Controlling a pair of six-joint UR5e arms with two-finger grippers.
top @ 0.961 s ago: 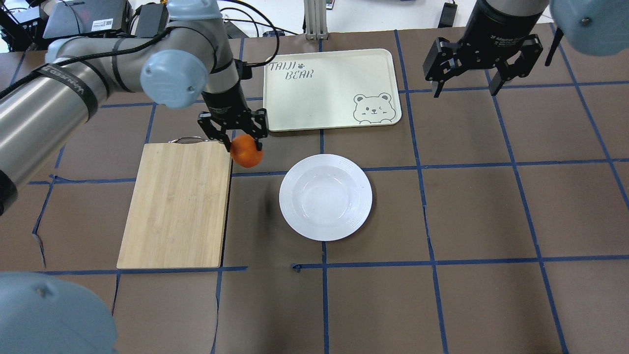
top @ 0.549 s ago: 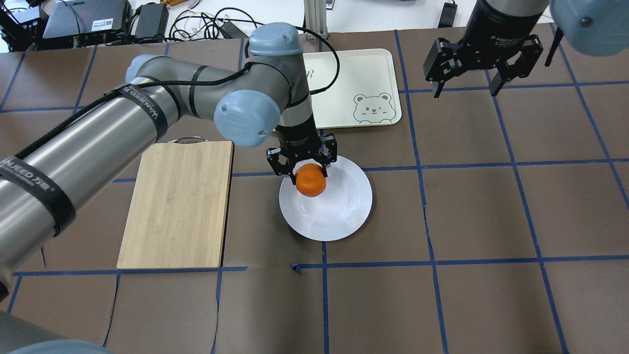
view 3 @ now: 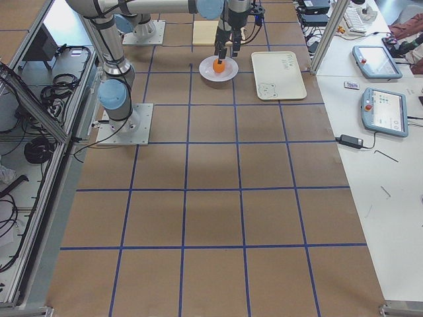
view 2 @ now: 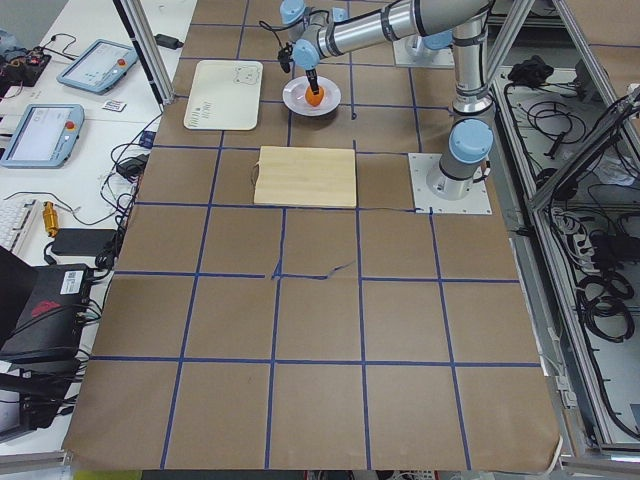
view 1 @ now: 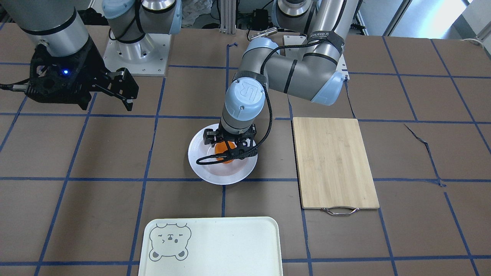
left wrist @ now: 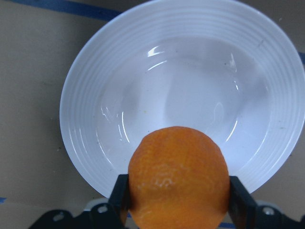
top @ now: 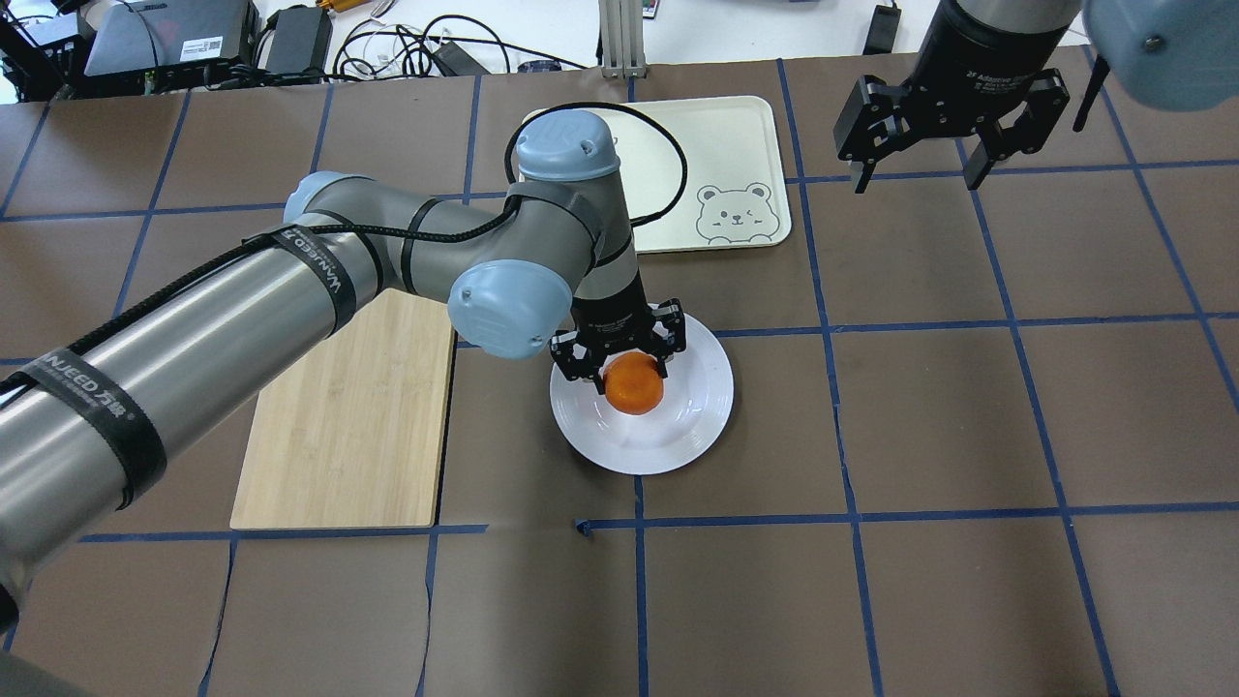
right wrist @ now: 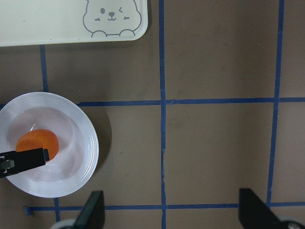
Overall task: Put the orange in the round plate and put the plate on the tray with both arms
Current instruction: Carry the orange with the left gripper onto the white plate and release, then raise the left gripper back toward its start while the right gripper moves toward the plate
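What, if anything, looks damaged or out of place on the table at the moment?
Only the brown table cover: it has a tear beside the board, on the side away from the plate. Nothing is spilled; the left hand grips the orange over the plate, and the tray lies flat.

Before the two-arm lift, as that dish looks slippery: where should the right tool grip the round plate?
Probably the wide ridged rim of the round plate, on the robot's right side, right tool coming down astride the edge. That rim is bare; the orange fills the centre, held by the left tool.
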